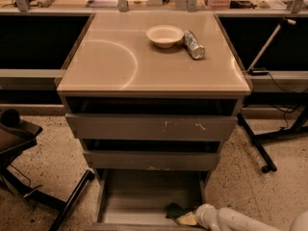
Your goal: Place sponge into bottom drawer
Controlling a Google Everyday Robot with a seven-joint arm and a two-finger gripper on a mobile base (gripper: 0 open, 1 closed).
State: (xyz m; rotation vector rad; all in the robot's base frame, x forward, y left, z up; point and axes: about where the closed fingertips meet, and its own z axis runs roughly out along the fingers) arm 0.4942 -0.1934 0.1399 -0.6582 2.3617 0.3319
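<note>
The bottom drawer [139, 196] is pulled out at the foot of the grey cabinet, a shallow tray with thin walls. The sponge [180, 214], dark green over yellow foam, lies at the drawer's front right corner. My gripper [195, 217] reaches in from the lower right on a white arm [236, 220] and sits right against the sponge. The sponge and the arm hide the fingertips.
A white bowl [164, 35] and a lying can [194, 44] sit on the cabinet top [120, 66]. The two upper drawers [149, 128] are slightly open. A black stand leg [72, 201] lies on the floor at left, another stand [257, 148] at right.
</note>
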